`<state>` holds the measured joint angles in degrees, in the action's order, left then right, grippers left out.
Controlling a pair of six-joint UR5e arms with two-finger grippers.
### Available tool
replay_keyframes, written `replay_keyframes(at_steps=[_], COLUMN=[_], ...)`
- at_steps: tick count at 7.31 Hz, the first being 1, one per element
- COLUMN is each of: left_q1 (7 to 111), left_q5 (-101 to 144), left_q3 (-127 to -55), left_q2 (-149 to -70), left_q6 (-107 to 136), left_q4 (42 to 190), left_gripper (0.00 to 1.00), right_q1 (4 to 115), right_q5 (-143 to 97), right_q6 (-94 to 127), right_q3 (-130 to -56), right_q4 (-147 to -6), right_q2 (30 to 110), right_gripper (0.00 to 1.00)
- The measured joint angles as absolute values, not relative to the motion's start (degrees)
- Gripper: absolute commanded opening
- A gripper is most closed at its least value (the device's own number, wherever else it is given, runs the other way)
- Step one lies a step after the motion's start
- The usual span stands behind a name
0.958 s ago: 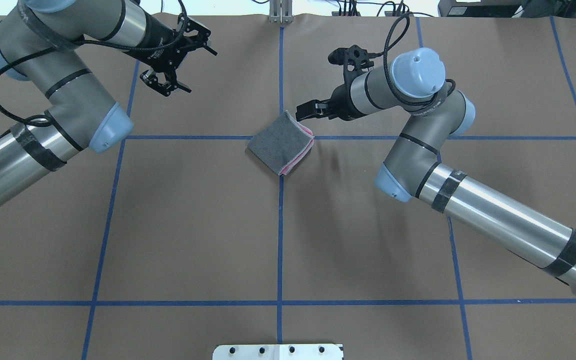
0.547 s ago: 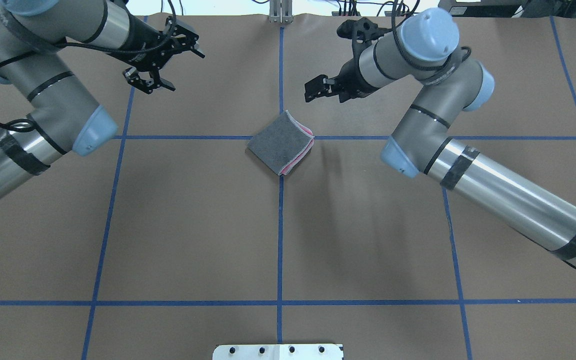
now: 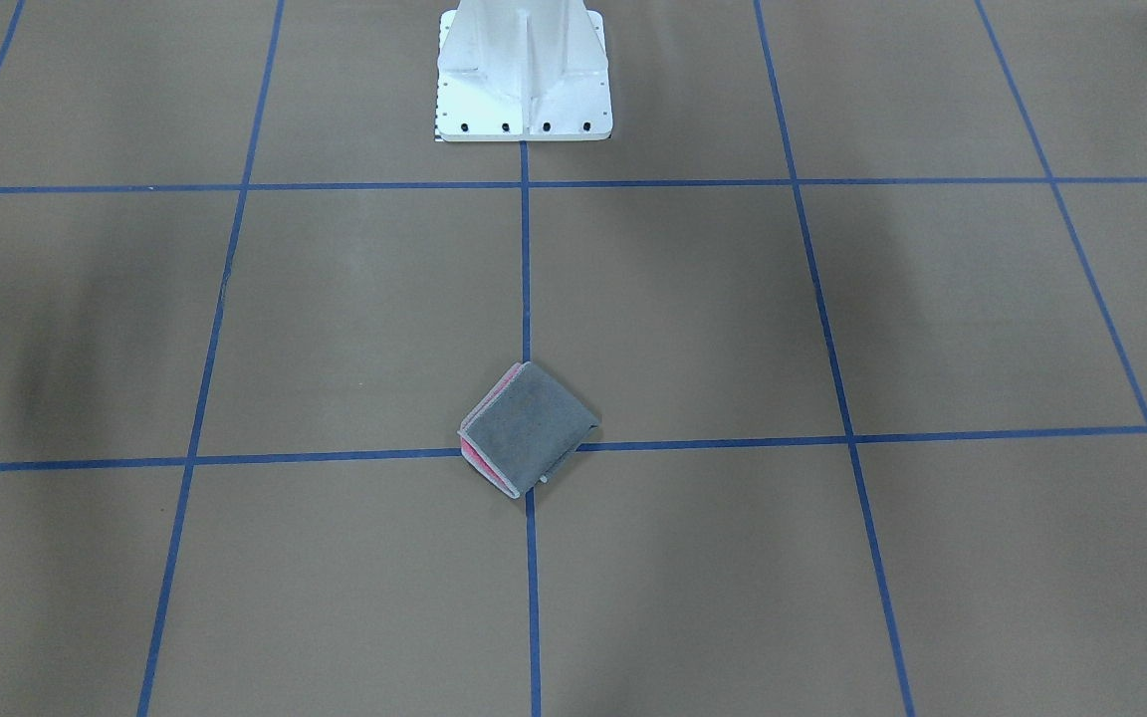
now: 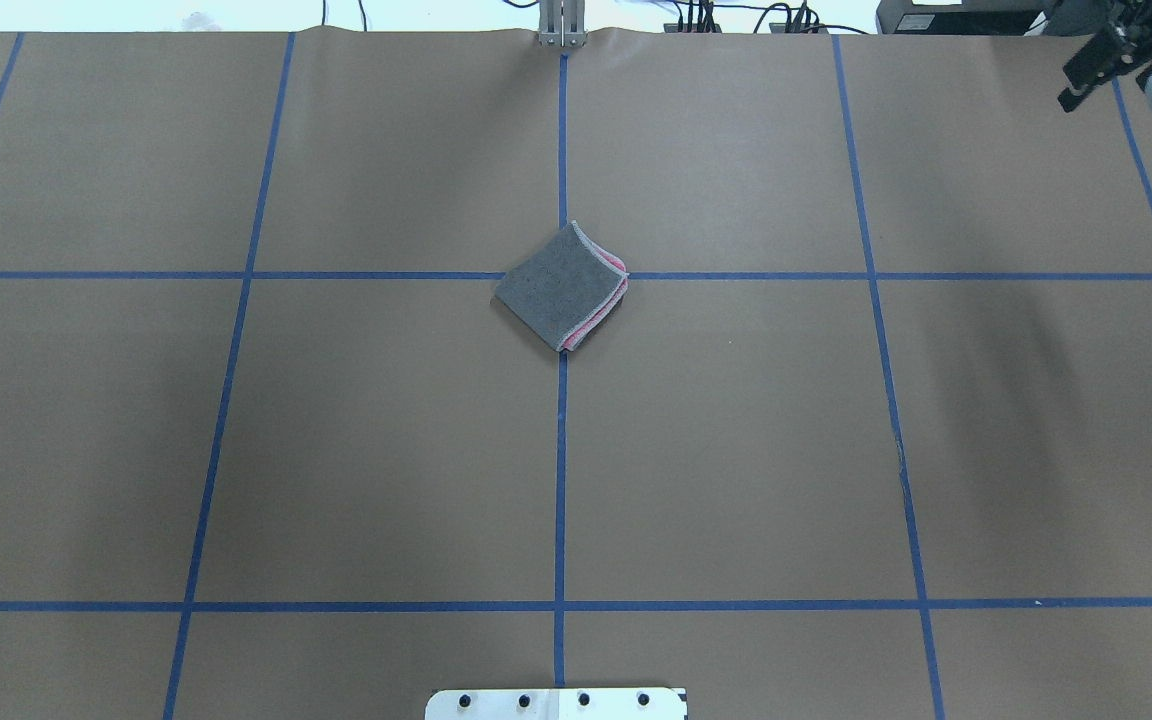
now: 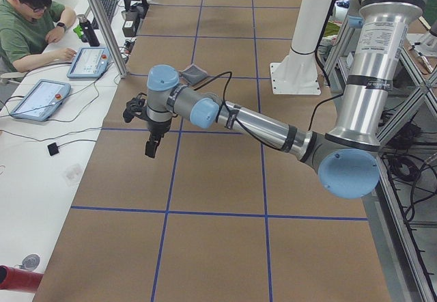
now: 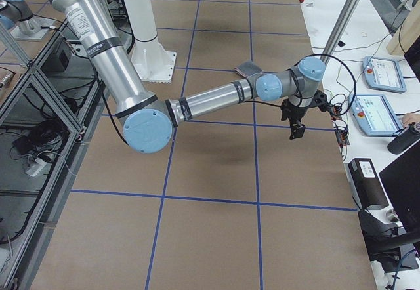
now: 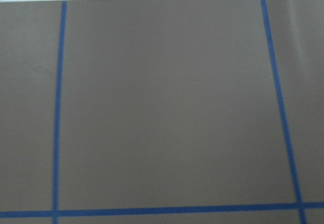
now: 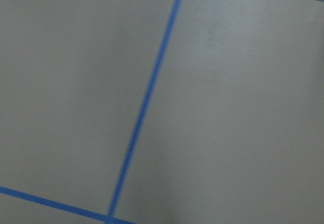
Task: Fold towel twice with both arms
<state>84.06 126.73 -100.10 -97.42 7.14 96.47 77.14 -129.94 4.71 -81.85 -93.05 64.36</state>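
Where tape lines (image 4: 561,450) cross, towel (image 4: 558,290), brown table (image 4: 736,450)

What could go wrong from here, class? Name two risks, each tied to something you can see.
1. The towel lies folded with nothing holding it. Its open edges gape, with pink showing between the layers, so the fold might spring loose.
2. The left gripper hangs near the edge of the table, not far from a tablet. A wide swing outward could perhaps strike it.
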Motion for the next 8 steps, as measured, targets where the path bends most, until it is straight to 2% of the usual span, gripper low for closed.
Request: replay_keyframes(at_steps=[2,4,6,8], left_q1=[88.96,90.05,90.12,89.75], left_q5=[126.86,126.89,130.12,131.98], left_q3=[-98.49,-96.38,-97.07,-97.00], left_q2=[-90.61,-85.56,-84.51,-87.84], left_q6=[-7.64,-11.64,-7.22,-3.43], left_q4=[96.57,96.96,96.35,93.30], left_gripper=[1.00,1.00,1.00,1.00], right_q1=[80.73,85.67,88.53,89.33], right_q5=[-127.71,-133.79,-135.75,-134.75], right_q6=[3.48,3.13,2.88,2.73], right_q3=[-81.93,-82.23,-83.55,-88.40], right_q4=[-91.57,-90.72,-90.53,-90.38], right_q2=[68.96,74.45,79.04,85.16], right_gripper=[1.00,1.00,1.00,1.00])
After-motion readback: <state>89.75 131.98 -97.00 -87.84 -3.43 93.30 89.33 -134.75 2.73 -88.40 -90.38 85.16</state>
